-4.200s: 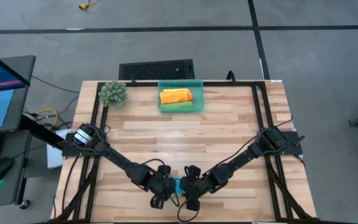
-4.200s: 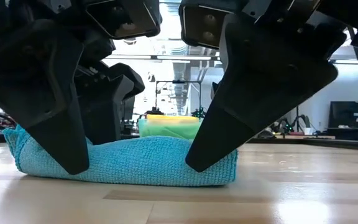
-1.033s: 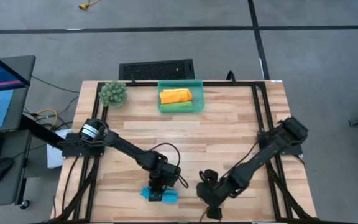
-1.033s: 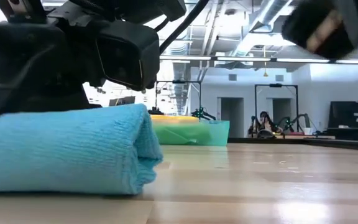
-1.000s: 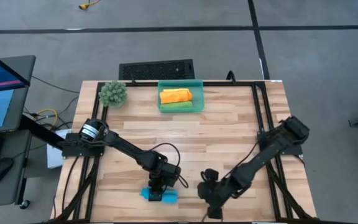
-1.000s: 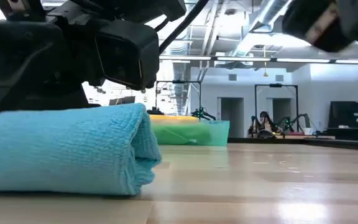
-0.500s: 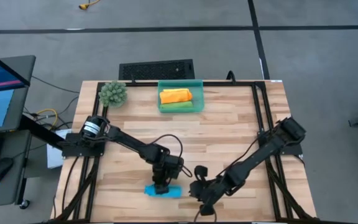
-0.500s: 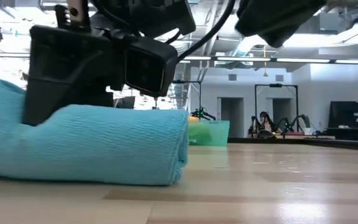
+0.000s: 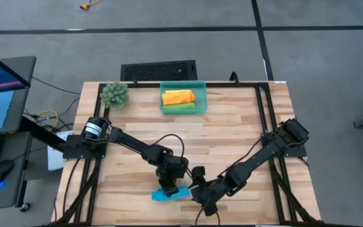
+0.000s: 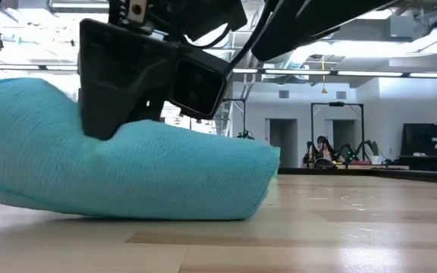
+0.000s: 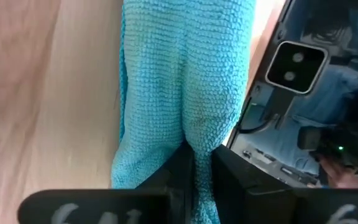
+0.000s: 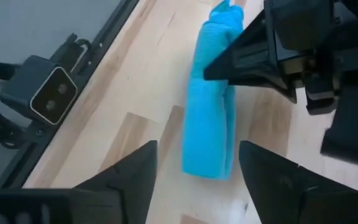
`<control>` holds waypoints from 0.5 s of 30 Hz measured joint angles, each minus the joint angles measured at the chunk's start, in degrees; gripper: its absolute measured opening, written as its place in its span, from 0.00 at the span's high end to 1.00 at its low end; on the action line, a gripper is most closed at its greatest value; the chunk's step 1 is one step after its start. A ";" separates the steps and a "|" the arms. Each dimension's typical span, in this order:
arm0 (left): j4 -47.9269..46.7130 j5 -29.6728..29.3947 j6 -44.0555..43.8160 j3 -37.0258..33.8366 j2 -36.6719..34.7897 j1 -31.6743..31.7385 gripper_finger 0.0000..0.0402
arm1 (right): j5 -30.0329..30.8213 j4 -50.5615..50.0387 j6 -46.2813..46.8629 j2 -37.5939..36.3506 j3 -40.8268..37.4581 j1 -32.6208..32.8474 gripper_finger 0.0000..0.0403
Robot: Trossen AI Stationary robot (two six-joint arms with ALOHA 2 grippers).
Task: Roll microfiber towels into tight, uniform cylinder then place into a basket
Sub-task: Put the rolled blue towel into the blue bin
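Observation:
A bright blue microfiber towel, rolled up (image 9: 170,193) (image 10: 127,171), lies near the table's near edge. My left gripper (image 9: 168,186) (image 11: 197,149) is shut on it from above. My right gripper (image 9: 194,188) (image 12: 197,144) stands open just off the roll's right end (image 12: 211,162), its fingers raised above it without touching. At the far edge the teal basket (image 9: 200,94) holds an orange roll (image 9: 178,96) and a green roll (image 9: 181,108). My left gripper pinches a ridge of cloth on the roll's upper side (image 11: 194,134), about midway along it, between its two fingers. The fingers (image 10: 120,98) slant down from above and from the far side, lying across the roll. The roll's underside (image 10: 143,212) rests on the table.
A spiky green plant ball (image 9: 115,94) sits at the far left corner. A small camera (image 12: 48,96) stands at the near edge, close to the roll. Bare wood (image 9: 188,135) lies between the roll and the basket. A black frame (image 9: 261,113) lines the table's sides.
My left gripper has risen slightly and rolled at the wrist, dragging the blue roll along the table and turning it slightly. My right gripper has risen beside the roll's right end and turned.

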 joint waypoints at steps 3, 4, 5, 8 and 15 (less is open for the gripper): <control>1.14 0.37 -0.48 0.00 0.00 0.06 0.92 | -0.10 0.02 -0.46 0.00 0.00 -0.64 0.37; 1.27 0.39 -0.61 0.00 0.00 0.11 0.92 | -0.30 0.02 -0.46 0.00 0.00 -0.77 0.37; 1.27 0.41 -0.62 0.00 0.00 0.18 0.92 | -0.55 -0.08 -0.46 0.04 0.00 -0.86 0.38; 1.32 0.57 0.05 0.05 0.00 0.55 0.92 | -1.17 0.48 -0.45 2.49 0.08 -1.23 0.39; 1.62 1.18 0.29 0.07 -0.02 1.29 0.92 | -1.37 3.00 0.33 5.78 -0.11 -0.81 0.40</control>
